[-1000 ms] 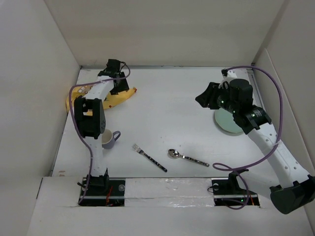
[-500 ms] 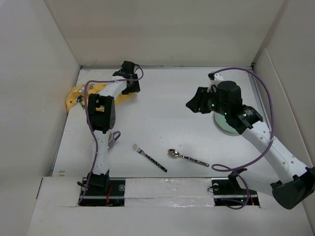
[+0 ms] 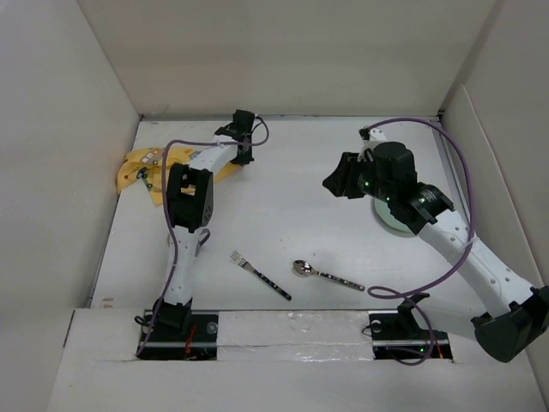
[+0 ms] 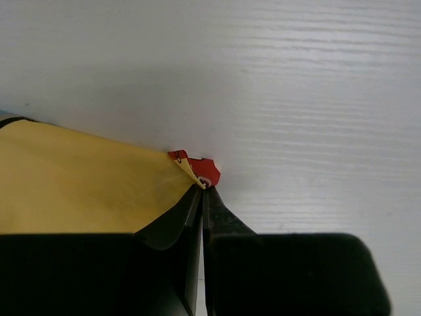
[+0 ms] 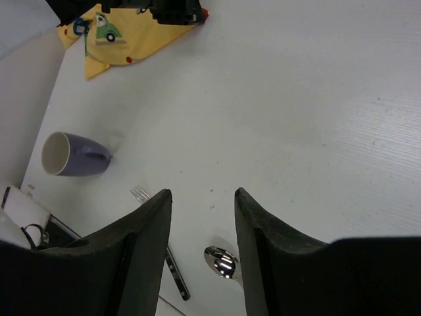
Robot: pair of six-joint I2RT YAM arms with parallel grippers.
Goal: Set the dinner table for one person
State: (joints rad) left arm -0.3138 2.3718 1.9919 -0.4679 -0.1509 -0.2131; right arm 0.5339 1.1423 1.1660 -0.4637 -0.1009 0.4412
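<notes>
The dinner table (image 3: 292,215) is a white tabletop walled by white panels. A yellow placemat (image 3: 141,167) printed with cartoon vehicles lies crumpled at the far left. My left gripper (image 3: 243,139) is shut on its red-tipped corner. In the left wrist view the closed jaws (image 4: 204,187) pinch that corner, with the yellow placemat (image 4: 79,191) spreading left. My right gripper (image 3: 339,178) hovers open over mid-table and holds nothing. A pale green plate (image 3: 386,215) lies partly hidden under the right arm. In the right wrist view the open gripper (image 5: 202,197) frames the spoon's bowl.
A fork (image 3: 262,276) and a spoon (image 3: 326,275) lie near the front edge. The right wrist view shows a purple mug (image 5: 69,155) standing upright at the left, the fork (image 5: 141,194), the spoon (image 5: 220,260) and the placemat (image 5: 131,33).
My left arm has swung right along the far side and its jaws have closed on the placemat corner. The right gripper has shifted a little left and its jaws have narrowed.
</notes>
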